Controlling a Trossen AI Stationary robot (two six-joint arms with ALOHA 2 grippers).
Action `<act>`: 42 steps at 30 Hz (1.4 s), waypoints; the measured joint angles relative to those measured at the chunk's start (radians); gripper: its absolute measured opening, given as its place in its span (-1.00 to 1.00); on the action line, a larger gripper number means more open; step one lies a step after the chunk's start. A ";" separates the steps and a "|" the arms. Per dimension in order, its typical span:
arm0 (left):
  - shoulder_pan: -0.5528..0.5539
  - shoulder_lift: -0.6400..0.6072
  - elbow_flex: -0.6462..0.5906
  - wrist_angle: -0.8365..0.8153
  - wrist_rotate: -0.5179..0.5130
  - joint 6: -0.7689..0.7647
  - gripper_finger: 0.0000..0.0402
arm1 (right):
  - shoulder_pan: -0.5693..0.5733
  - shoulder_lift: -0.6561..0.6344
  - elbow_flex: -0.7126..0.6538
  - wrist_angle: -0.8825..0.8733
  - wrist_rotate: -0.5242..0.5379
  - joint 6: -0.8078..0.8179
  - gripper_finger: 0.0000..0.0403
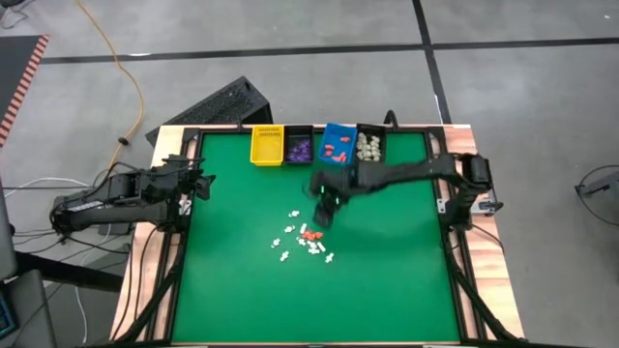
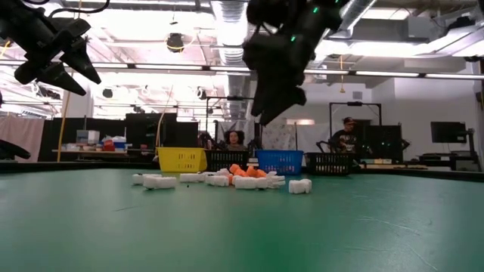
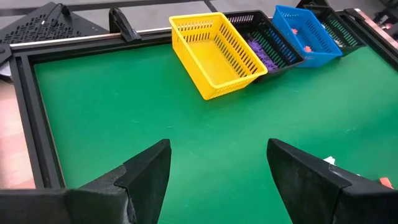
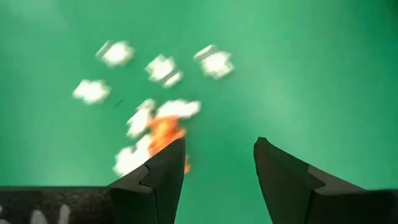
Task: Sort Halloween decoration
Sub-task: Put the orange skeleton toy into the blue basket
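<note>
The Halloween decoration pieces (image 1: pixel 305 240), mostly white with a few orange-red ones (image 4: pixel 163 134), lie loose in a small cluster on the green mat near its middle. My right gripper (image 1: pixel 324 215) hangs open above the cluster's far side, tilted downward, and touches none of them. In the right wrist view its fingers (image 4: pixel 217 146) are spread over bare mat next to the orange pieces. My left gripper (image 1: pixel 205 184) waits open at the table's left edge, raised above the mat.
A row of bins stands along the far edge: yellow (image 1: pixel 267 145), black with purple pieces (image 1: pixel 298 147), blue with orange-red pieces (image 1: pixel 338 145), black with cream pieces (image 1: pixel 369 145). A black frame (image 1: pixel 184 222) borders the mat. Bare green mat surrounds the cluster.
</note>
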 joint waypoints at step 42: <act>0.000 0.000 0.000 -0.024 -0.004 -0.016 0.28 | 0.147 0.151 -0.142 0.251 0.051 -0.123 -0.24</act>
